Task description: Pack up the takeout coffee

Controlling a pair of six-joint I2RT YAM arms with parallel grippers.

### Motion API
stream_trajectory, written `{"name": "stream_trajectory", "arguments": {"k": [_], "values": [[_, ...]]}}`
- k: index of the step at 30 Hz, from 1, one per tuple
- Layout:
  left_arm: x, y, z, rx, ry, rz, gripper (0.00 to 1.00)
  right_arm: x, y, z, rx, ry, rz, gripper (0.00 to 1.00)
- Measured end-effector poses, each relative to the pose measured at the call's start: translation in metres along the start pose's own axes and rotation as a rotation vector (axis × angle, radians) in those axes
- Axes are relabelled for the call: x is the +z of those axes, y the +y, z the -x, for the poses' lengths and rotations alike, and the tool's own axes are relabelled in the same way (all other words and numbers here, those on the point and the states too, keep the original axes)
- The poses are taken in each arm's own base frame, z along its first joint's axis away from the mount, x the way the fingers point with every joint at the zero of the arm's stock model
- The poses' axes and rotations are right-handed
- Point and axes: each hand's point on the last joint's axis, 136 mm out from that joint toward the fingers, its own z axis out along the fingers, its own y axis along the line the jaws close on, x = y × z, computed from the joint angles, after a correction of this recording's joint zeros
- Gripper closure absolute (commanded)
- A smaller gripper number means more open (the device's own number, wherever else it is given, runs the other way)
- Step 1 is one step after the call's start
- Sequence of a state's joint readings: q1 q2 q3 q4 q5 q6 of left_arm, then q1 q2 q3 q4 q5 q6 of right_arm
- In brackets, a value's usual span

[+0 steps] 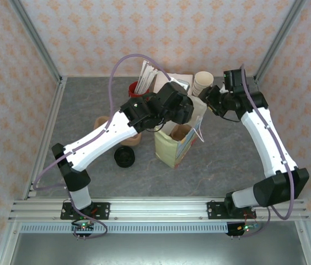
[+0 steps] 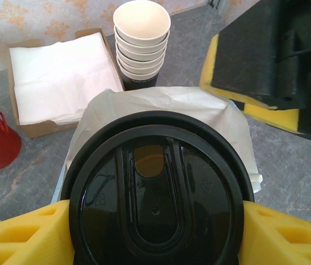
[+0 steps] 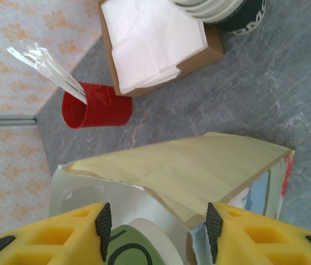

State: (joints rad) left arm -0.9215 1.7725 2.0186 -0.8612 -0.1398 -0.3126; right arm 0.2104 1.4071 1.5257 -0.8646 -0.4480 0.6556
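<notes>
From above I see my left gripper poised over the open paper bag, its load hidden under the wrist. The left wrist camera settles it: both yellow fingers clamp the takeout coffee at its black lid, white paper just beneath. On the right wrist camera, the right gripper stands released, fingers apart at the bag's rim

cup stack and napkin box behind bag, open table right
</notes>
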Motion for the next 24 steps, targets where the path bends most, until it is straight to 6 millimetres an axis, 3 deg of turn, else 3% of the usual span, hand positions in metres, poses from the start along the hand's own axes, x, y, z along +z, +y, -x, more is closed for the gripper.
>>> {"name": "stream_trajectory", "arguments": {"k": [8,14,16,20,24], "values": [[0.005,0.004,-0.003,0.005,0.01,0.006,0.32,-0.007,-0.024,-0.027,0.037,0.12,-0.105,0.5],[0.016,0.008,-0.018,0.012,0.052,0.015,0.32,-0.008,-0.028,-0.036,0.041,0.157,-0.118,0.53],[0.019,0.009,-0.021,0.013,0.06,0.017,0.32,-0.003,-0.028,-0.037,0.036,0.176,-0.12,0.6],[0.021,0.008,-0.021,0.012,0.058,0.016,0.33,0.016,-0.028,-0.04,0.016,0.241,-0.123,0.89],[0.026,0.007,-0.023,0.012,0.056,0.016,0.33,0.022,-0.019,-0.04,-0.032,0.258,-0.063,1.0]]}}
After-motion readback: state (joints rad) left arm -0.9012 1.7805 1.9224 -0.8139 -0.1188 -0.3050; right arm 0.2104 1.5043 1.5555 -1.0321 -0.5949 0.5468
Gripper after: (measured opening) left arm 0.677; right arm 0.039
